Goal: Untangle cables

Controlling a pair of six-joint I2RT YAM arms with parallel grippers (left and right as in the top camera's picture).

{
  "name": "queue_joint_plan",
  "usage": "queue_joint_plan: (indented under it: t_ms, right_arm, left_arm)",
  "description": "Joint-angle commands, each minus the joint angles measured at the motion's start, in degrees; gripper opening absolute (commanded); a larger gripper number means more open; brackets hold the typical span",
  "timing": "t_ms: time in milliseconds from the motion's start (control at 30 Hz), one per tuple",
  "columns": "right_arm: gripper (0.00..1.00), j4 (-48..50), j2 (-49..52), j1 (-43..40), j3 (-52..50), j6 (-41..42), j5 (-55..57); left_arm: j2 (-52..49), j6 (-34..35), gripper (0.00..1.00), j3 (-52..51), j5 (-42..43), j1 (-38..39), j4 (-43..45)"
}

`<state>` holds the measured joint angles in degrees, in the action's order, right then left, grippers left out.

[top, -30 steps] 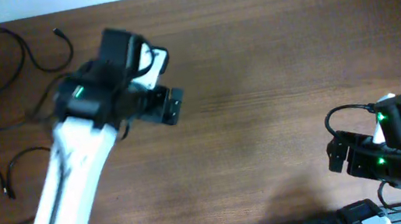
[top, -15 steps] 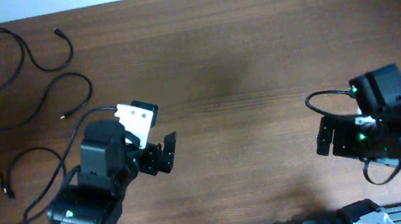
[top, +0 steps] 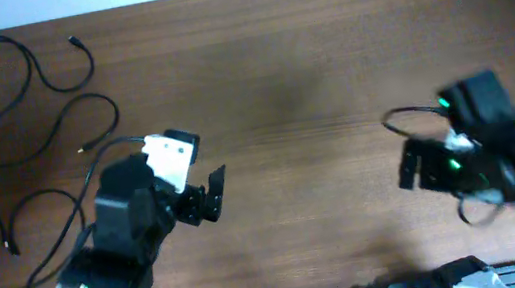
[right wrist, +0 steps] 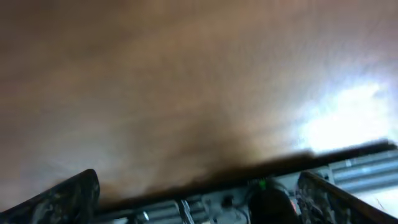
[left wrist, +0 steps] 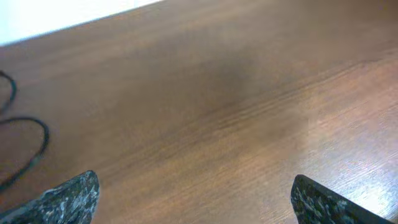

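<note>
The surface (top: 328,73) is brown wood grain, smooth, with a soft sheen that throws pale glare in both wrist views. The cables (left wrist: 45,137) at its left edge are thin, black and matt, like rubber or plastic sheathing. The left fingers (left wrist: 68,199) and right fingers (right wrist: 62,200) are black with grey speckling, a mottled, rough-looking finish. A white cover (top: 170,156) on the left arm (top: 124,211) looks like smooth plastic; most of the rest of that arm's housing is matt black.

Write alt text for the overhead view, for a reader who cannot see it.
Three thin black cables lie spread apart at the left of the wooden table. The left tool and right tool are open and empty, away from them.
</note>
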<state>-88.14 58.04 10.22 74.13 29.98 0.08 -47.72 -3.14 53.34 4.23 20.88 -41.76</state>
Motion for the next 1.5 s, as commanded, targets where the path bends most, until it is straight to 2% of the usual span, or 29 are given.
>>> queue_joint_plan:
  t_ms: [0, 100, 233, 400, 500, 533, 633, 1467]
  right_arm:
    - [0.98, 2.2, -13.6, 0.3, 0.3, 0.3, 3.3]
    - [0.98, 5.0, -26.6, 0.3, 0.3, 0.5, 8.1]
    - [0.98, 7.0, -35.1, 0.3, 0.3, 0.5, 12.9]
    - [0.98, 7.0, -35.2, 0.3, 0.3, 0.5, 12.8]
    - [0.98, 7.0, -35.2, 0.3, 0.3, 0.5, 12.8]
    - [0.98, 7.0, -35.2, 0.3, 0.3, 0.5, 12.8]
    - [0.98, 7.0, -35.2, 0.3, 0.3, 0.5, 12.9]
    - [0.98, 6.8, -35.3, -0.9, 0.1, 0.5, 12.4]
  left_arm:
    - [0.9, -1.3, 0.99, -0.2, 0.4, 0.1, 0.2]
    - [-0.7, -1.3, 0.99, -0.2, 0.4, 0.1, 0.2]
    - [-2.7, -1.3, 0.99, -0.2, 0.4, 0.1, 0.1]
    - [-4.0, -1.3, 0.99, -0.2, -2.0, 0.1, -0.1]
    - [-4.0, -1.3, 0.99, -0.2, -9.6, 0.1, -3.9]
    - [-4.1, -1.3, 0.99, -0.2, -12.7, 0.1, -8.2]
    - [-4.1, -1.3, 0.99, -0.2, -12.7, 0.1, -11.1]
    - [-4.1, -1.3, 0.99, -0.2, -12.7, 0.1, -11.1]
